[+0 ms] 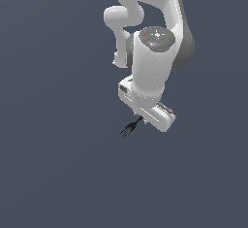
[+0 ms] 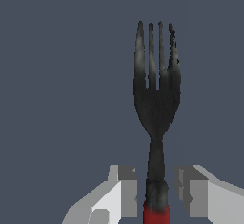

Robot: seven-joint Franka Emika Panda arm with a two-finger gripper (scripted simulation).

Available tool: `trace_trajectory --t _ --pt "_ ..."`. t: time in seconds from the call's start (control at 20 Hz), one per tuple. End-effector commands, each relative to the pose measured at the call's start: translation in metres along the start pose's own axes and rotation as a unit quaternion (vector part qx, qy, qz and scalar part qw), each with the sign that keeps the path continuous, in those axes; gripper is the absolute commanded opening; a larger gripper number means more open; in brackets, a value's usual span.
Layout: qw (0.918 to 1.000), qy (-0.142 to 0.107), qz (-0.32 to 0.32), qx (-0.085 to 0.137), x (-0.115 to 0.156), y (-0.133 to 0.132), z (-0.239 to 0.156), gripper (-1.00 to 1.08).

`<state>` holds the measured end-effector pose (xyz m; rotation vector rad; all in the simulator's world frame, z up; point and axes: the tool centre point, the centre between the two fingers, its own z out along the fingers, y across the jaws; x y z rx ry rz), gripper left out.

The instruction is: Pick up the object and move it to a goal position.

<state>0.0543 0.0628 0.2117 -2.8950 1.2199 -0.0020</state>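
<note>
We see the white Panda arm (image 1: 155, 52) leaning over the plain dark blue-grey surface (image 1: 53, 173). Its pale gripper (image 2: 156, 192) straddles the tiny red-handled fork with dark tines (image 2: 156, 104); gaps show beside the neck, so the jaws stand apart. Closing on so thin a neck, we risk the fork twisting or slipping out.

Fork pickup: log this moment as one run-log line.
phase: at fork | fork: between the fingers, red handle at gripper, tines pointing away | gripper: open, gaps on both sides | contact: none visible | goal: not visible
</note>
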Motion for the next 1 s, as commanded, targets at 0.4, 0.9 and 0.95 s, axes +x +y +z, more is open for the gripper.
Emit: trace_trajectory --t 0.4,0.9,0.95 --pt "1.0 0.0 -0.001 0.0 0.005 0.004 -0.099 -1.0" --pt "1.0 -0.001 -0.002 0.0 0.007 0.004 -0.13 -1.0" --pt "1.0 -0.001 -0.002 0.0 0.007 0.004 -0.13 -1.0"
